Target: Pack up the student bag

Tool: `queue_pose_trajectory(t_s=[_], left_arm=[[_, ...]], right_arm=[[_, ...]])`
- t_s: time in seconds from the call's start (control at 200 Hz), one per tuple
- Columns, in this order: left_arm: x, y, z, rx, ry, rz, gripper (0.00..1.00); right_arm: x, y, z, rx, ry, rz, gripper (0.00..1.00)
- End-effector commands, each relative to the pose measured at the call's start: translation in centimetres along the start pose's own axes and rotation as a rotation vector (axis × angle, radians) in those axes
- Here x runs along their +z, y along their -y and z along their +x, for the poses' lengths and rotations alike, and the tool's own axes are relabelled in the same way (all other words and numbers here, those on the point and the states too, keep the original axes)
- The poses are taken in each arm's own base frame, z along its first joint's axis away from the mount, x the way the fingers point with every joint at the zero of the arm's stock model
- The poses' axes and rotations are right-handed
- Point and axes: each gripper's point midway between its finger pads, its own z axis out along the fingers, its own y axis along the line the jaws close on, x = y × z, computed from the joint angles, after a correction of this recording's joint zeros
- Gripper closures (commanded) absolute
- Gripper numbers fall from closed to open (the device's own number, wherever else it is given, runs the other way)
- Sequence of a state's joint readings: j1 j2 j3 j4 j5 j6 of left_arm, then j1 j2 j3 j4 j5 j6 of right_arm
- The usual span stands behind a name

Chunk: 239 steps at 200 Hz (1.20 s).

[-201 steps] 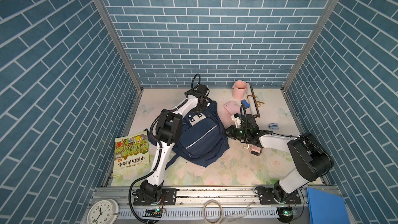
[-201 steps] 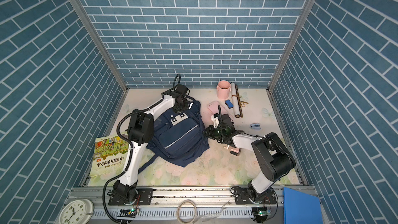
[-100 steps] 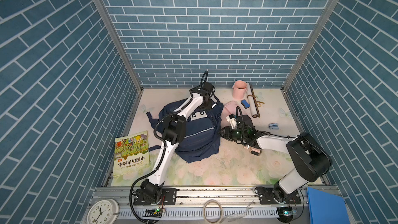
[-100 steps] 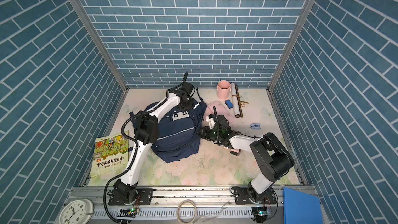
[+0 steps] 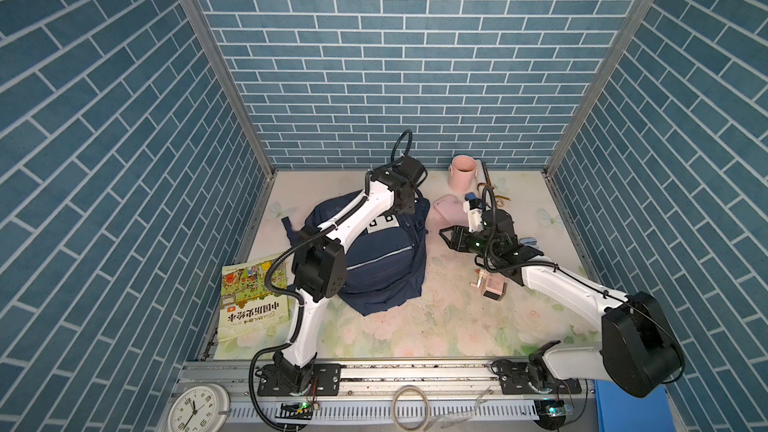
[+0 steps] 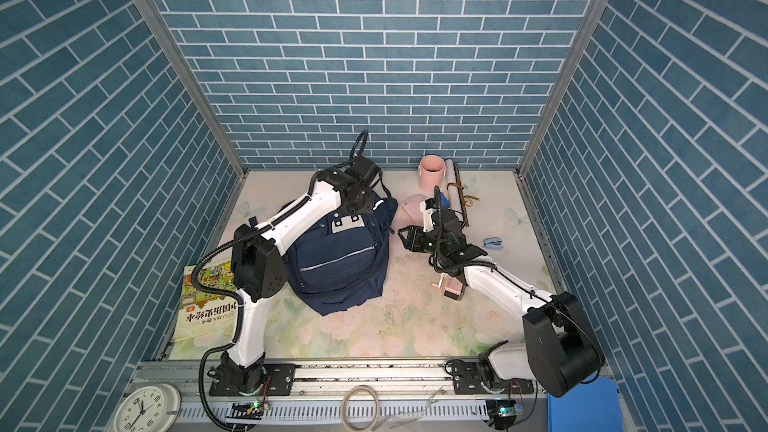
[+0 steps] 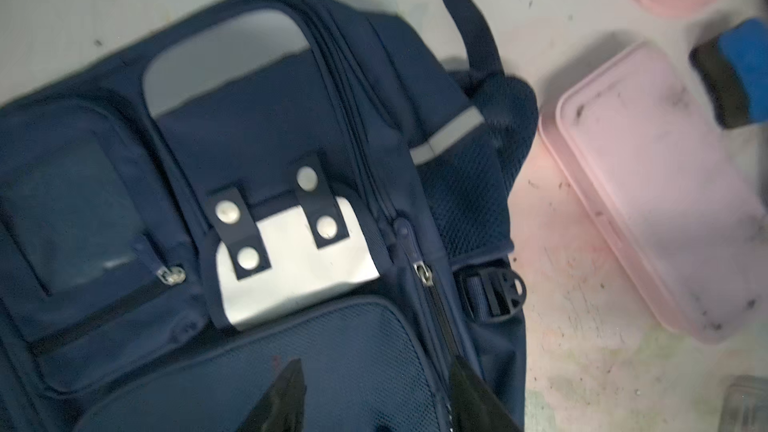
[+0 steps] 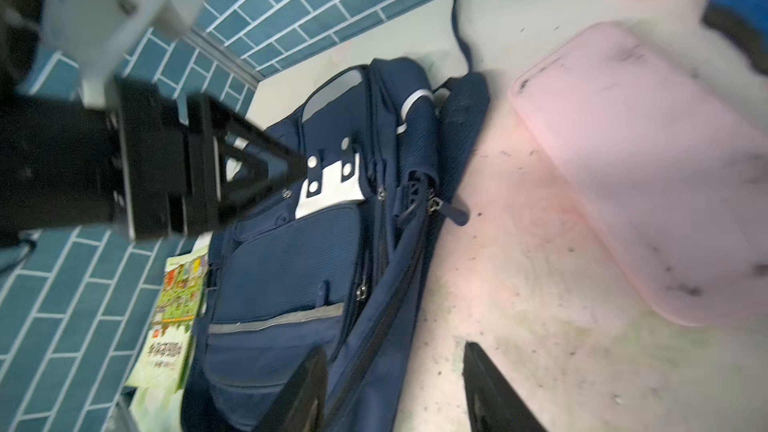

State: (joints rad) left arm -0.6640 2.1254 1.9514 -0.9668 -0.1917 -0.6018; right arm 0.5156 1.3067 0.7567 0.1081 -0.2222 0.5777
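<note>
Left tool [image 7: 376, 371]: jaws spread, empty, over the top end of the student bag [image 5: 374, 268]; it was pinched shut a second ago. Right tool [image 8: 395, 353]: also newly spread, empty, just beside the bag's zip side. The bag is released; it has turned a little and lies front-up on the table [image 5: 436, 326]. Judgement: repositioning done, opening comes next, nothing packed yet.

Floral-print tabletop [image 5: 415, 338] is filling the lower middle of both top views. The student bag [image 5: 386, 268] is lying front-up at centre. A picture book [image 5: 253, 297] is lying at lower left. A pink cup [image 5: 462, 172] is standing at the back, right of centre, and a pink flat case [image 5: 449, 209] is lying between the cup and the bag. A small pink block [image 5: 492, 286] is sitting right of the bag, with a blue clip [image 5: 530, 241] lying farther right.
</note>
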Motion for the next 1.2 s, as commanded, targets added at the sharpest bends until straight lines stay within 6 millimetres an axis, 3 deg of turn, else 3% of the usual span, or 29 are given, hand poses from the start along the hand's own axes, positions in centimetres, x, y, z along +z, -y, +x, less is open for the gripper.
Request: queue_pose_trajectory(t_s=[0.0,0.11,0.455,0.6,0.82,0.92,1.07,1.19], left_arm=[[2.6,0.2,3.6,-0.053,-0.085,-0.024,0.43],[4.0,0.5,4.5,-0.066,-0.084,-0.044,0.43],[5.2,-0.7,3.5,-0.120,-0.036,-0.159,0.42],[6.5,-1.0,3.7,-0.131,-0.051,-0.171,0.42],[9.1,-1.5,5.5,-0.124,-0.141,-0.179,0.46],[9.2,-1.6,5.8,-0.123,-0.152,-0.158,0.60],[7.7,-1.8,5.1,-0.114,-0.123,-0.128,1.00],[4.3,-1.3,3.3,-0.094,-0.051,-0.052,1.00]], right_arm=[[-1.1,1.3,0.1,-0.085,0.024,0.073,0.46],[-1.7,0.8,0.5,-0.105,0.027,0.042,0.46],[-2.4,1.7,3.4,-0.105,-0.013,0.027,0.46],[-2.3,1.5,3.3,-0.118,-0.010,0.015,0.46],[-2.0,1.0,3.0,-0.139,-0.021,-0.003,0.46],[-2.6,0.6,2.4,-0.144,0.003,-0.011,0.47],[-3.6,-0.1,2.0,-0.214,0.051,-0.042,0.49],[-4.1,-1.3,2.3,-0.349,0.074,-0.115,0.52]])
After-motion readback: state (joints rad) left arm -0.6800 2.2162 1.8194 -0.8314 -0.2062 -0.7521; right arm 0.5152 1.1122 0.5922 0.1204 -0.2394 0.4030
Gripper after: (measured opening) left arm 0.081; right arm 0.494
